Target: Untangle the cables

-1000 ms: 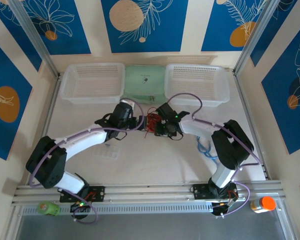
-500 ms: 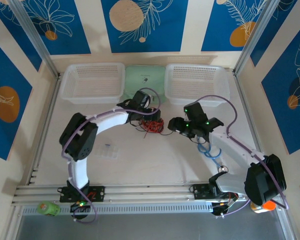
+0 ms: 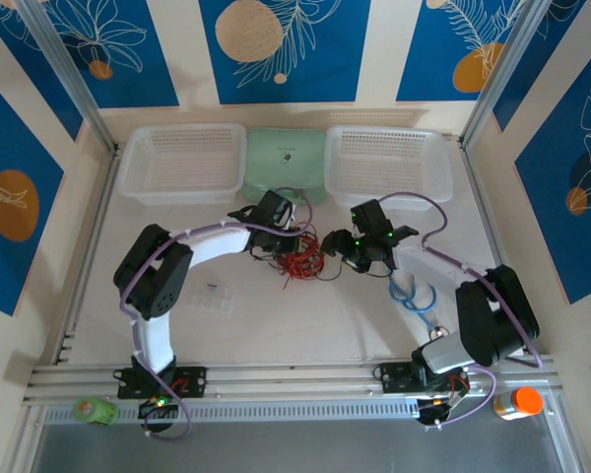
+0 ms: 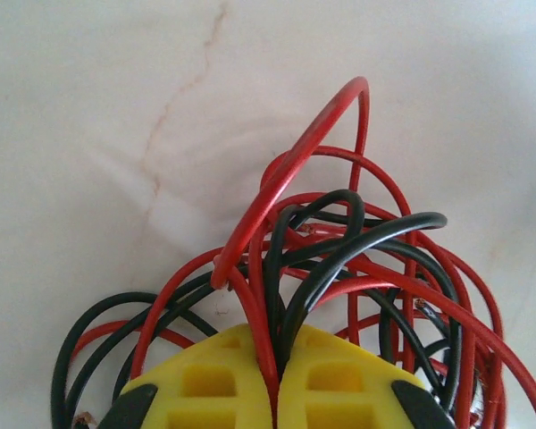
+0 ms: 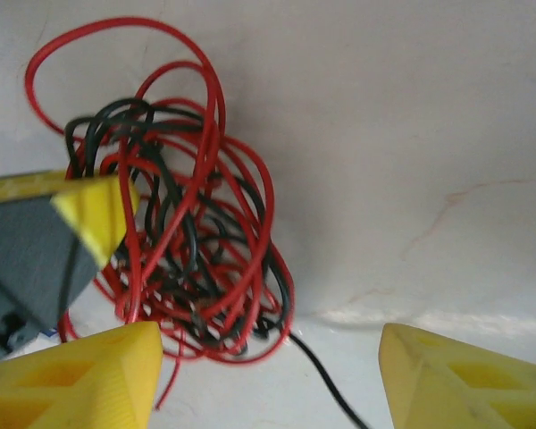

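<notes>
left gripper [image 4: 275, 380] clenches a red strand of the cables [image 4: 357, 268], whose tangle lies just ahead of the released right gripper [image 5: 268, 349].

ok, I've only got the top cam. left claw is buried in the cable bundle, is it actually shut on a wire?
Observer: Yes. In the left wrist view the left claw is shut, with a red strand of the cables pinched in it.
Operator: And the right one?
Observer: The right claw is open and holds nothing. The tangle lies just ahead of it, off to one side.
Operator: Anything in its gap?
Observer: One loose black strand trails out of the tangle into the gap, touching neither finger.
</notes>
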